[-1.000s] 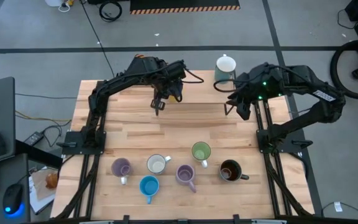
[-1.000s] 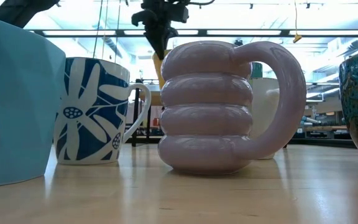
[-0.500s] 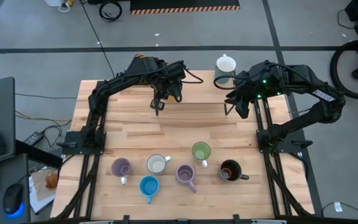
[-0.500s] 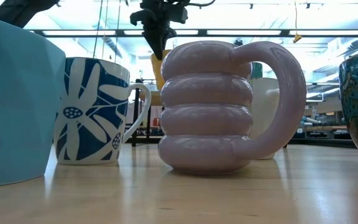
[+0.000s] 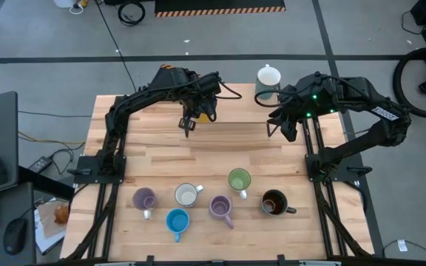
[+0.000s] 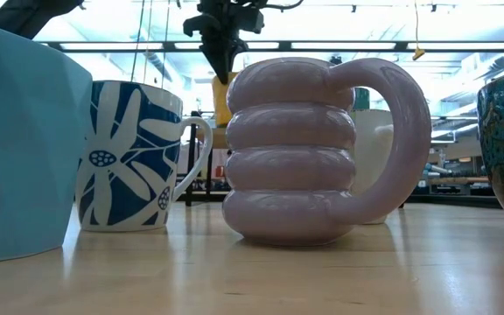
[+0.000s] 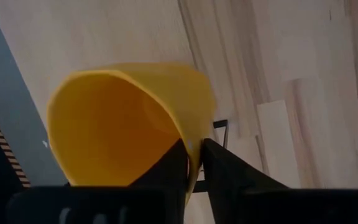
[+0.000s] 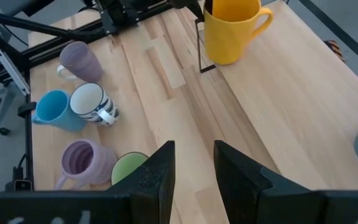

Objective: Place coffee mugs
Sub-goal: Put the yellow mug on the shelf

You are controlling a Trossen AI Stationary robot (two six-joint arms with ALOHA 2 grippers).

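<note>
The orange-yellow mug (image 8: 229,31) stands upright on its base at the far middle of the table, its handle toward the far edge. My left gripper (image 7: 194,165) points steeply down over it, open by a narrow gap. One finger (image 7: 178,168) is inside the mug and one (image 7: 219,171) outside, astride the rim wall (image 7: 194,152). In the low view the mug (image 6: 220,101) shows behind a ribbed purple mug (image 6: 291,149). My right gripper (image 8: 194,174) hangs open and empty above the table's far right (image 5: 287,127).
Several mugs stand in a loose row on the near half: purple (image 5: 145,199), white with blue flowers (image 5: 187,195), blue (image 5: 177,220), ribbed purple (image 5: 221,207), green (image 5: 239,179) and dark brown (image 5: 274,202). A grey-teal mug (image 5: 269,76) stands at the far edge. Bare wood lies across the middle (image 5: 220,151).
</note>
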